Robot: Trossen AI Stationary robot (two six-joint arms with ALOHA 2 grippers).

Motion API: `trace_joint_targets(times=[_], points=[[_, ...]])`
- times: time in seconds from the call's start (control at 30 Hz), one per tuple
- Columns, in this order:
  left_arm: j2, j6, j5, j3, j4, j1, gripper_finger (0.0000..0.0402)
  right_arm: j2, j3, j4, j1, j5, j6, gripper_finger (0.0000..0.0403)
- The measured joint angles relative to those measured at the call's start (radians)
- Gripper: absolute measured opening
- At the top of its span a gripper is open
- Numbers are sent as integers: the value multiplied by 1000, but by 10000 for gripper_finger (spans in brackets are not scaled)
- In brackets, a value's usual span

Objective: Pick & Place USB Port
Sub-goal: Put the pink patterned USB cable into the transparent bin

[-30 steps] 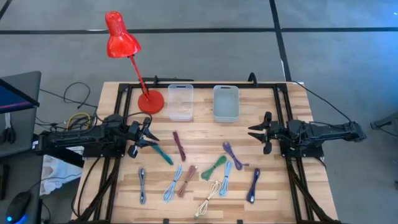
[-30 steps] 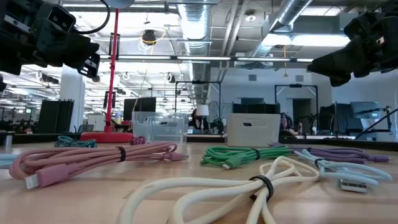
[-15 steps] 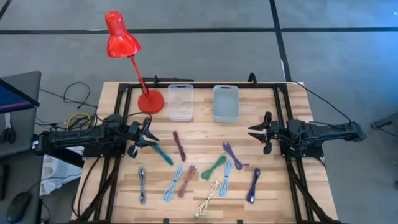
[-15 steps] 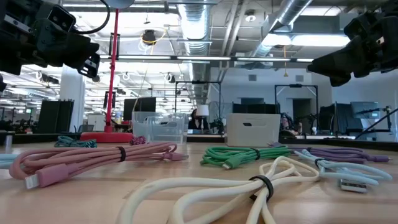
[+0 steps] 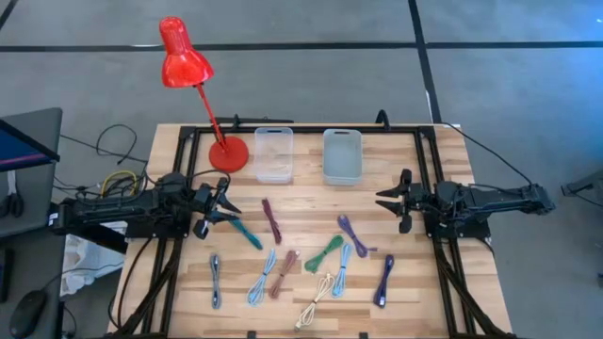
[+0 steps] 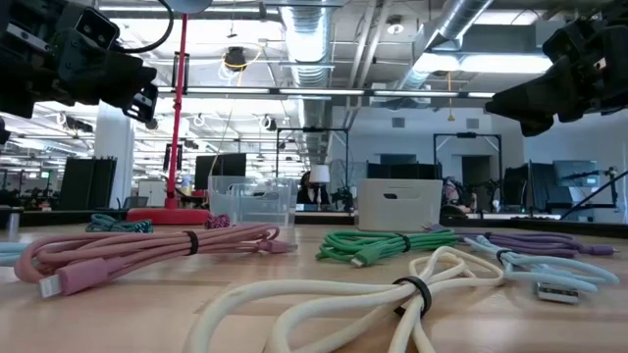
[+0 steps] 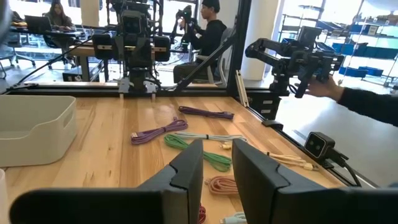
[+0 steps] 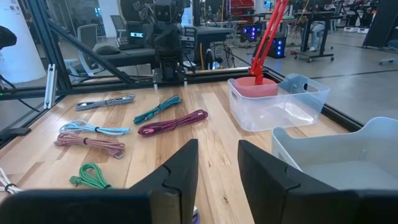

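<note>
Several bundled USB cables lie flat on the wooden table (image 5: pixel 433 301): teal (image 5: pixel 245 233), maroon (image 5: pixel 271 219), purple (image 5: pixel 350 234), green (image 5: pixel 323 252), pink (image 5: pixel 283 273), cream (image 5: pixel 316 301) and others. A clear bin (image 5: pixel 273 153) and a grey bin (image 5: pixel 342 156) stand at the far side. My left gripper (image 5: pixel 231 207) hovers open at the table's left, just left of the teal cable, with nothing between its fingers (image 7: pixel 186 171). My right gripper (image 5: pixel 384 202) hovers open at the right, beyond the purple cable, also holding nothing (image 8: pixel 217 171).
A red desk lamp (image 5: pixel 184 56) stands with its base (image 5: pixel 228 153) left of the clear bin. Black frame rails (image 5: pixel 429 188) run along the table's sides. A person (image 7: pixel 211 25) and a dark sleeve (image 7: pixel 367 102) show beyond the table in the left wrist view.
</note>
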Motion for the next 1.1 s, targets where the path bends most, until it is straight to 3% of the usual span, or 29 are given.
trace_joint_targets(times=[0.2, 0.33, 1.1], points=[[0, 148, -7, 0, 20, 2, 85, 0, 0, 1, 0, 3, 0, 107], [0, 147, -7, 0, 24, 2, 85, 0, 0, 12, -1, 56, 0, 107], [0, 71, -7, 0, 71, 2, 85, 0, 0, 76, -1, 59, 0, 107]])
